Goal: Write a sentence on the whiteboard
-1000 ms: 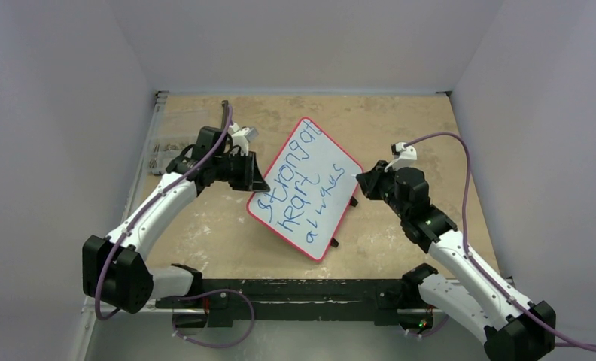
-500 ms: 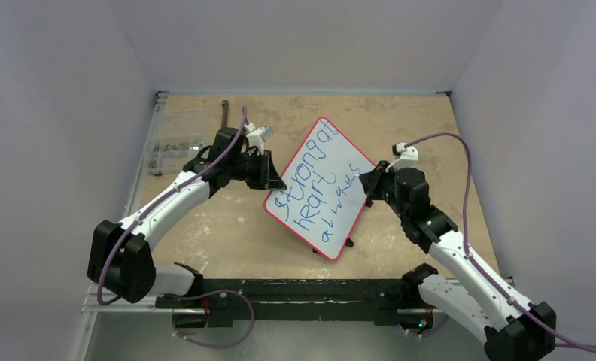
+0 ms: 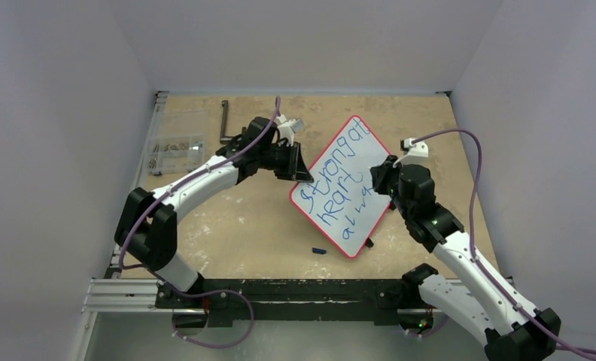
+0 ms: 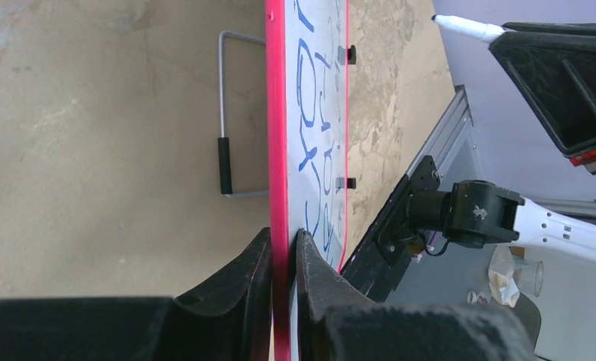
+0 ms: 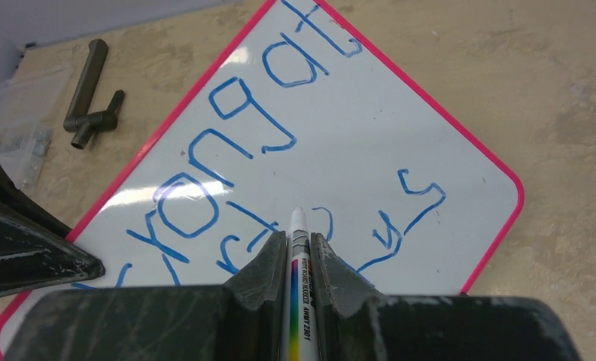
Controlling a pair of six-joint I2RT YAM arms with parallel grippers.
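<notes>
Left fingers (image 4: pixel 261 263) clamp the whiteboard (image 5: pixel 400 128) by its red edge, having swung it rightward under the marker (image 5: pixel 299 248) pinched in the right fingers (image 5: pixel 261 278); the sentence (image 3: pixel 332 180) can likely continue.

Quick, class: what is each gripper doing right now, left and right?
Left gripper: shut on the whiteboard edge.
Right gripper: shut on a marker.
</notes>
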